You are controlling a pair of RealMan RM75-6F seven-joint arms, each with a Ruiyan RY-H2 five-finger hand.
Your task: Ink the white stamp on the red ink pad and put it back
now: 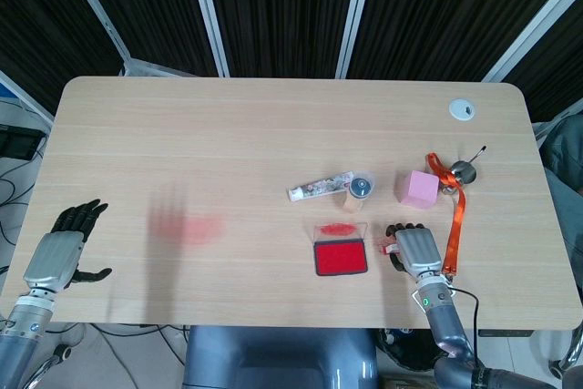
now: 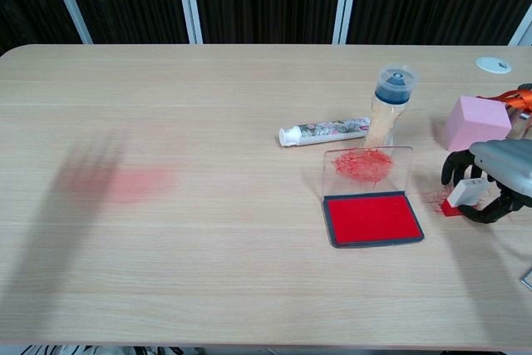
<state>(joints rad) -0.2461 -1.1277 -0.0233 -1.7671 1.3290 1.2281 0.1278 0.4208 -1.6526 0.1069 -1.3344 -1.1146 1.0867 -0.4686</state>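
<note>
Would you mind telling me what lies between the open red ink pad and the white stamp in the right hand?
Only bare table separates the red ink pad from the white stamp held by the right hand, with faint red smudges beside the stamp; the chest view shows it best.

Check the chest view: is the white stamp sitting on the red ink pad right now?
No: the white stamp is in the right hand, to the right of the red ink pad and clear of it.

Head view looks steeply down; chest view nearer, lower, sharing the table (image 1: pixel 273 125).
</note>
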